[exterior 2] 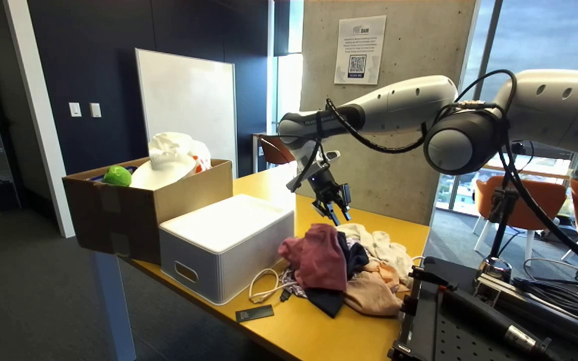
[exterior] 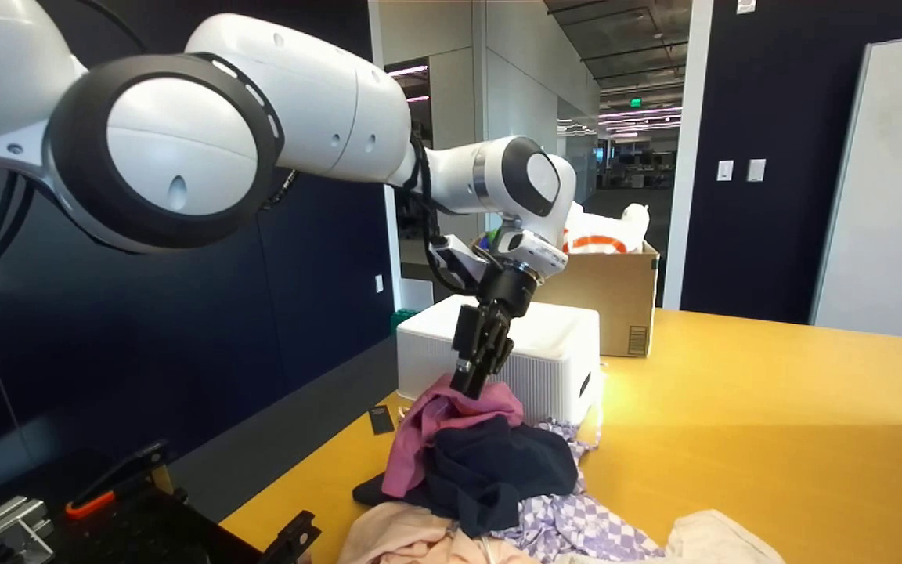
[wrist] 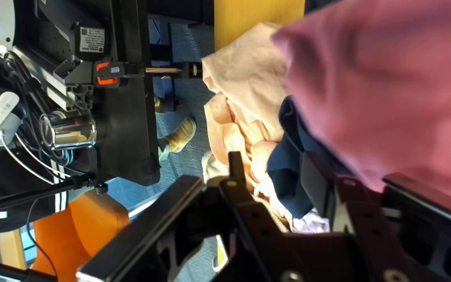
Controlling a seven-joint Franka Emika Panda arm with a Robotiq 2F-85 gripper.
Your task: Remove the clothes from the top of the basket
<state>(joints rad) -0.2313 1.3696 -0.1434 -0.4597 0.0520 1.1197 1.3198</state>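
The white ribbed basket (exterior: 533, 384) stands on the table, also in an exterior view (exterior 2: 249, 265), with its pale flat top in sight. The clothes lie in a heap beside it. A pink cloth (exterior 2: 321, 255) is on top, over a navy cloth (exterior: 506, 462). Peach (exterior 2: 372, 296), cream (exterior 2: 394, 255) and purple checked (exterior: 576, 525) cloths lie around them. My gripper (exterior: 484, 373) points down over the heap, also in an exterior view (exterior 2: 342, 219). In the wrist view its jaws (wrist: 274, 164) are apart, with navy cloth (wrist: 288, 172) showing between them and pink cloth (wrist: 386, 90) close by the right finger.
A cardboard box (exterior 2: 193, 198) with white bags and a green item stands behind the basket. A black tag (exterior 2: 254, 313) and a white cord (exterior 2: 264, 291) lie by the basket. The black robot mount (exterior 2: 449, 321) borders the heap. A concrete pillar (exterior 2: 394, 130) rises behind the table.
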